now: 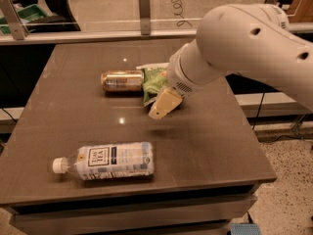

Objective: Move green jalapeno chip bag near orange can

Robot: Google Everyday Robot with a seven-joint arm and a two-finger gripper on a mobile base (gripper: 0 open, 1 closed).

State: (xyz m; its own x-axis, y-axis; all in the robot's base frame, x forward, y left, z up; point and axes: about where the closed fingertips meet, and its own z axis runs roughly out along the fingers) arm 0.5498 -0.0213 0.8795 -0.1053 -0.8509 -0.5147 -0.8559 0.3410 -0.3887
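Green jalapeno chip bag point(155, 78) lies against orange can point(122, 81), as the task requires; gripper point(164, 103) sits just beside it, and the jaws are open.

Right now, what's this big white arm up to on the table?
A white robot arm is reaching over a brown table. Its end effector hangs low at the near edge of a green chip bag; it is not gripping the bag. The bag lies right beside an orange can tipped on its side, so it looks already placed there. A tea bottle lies apart, nearer the front edge.
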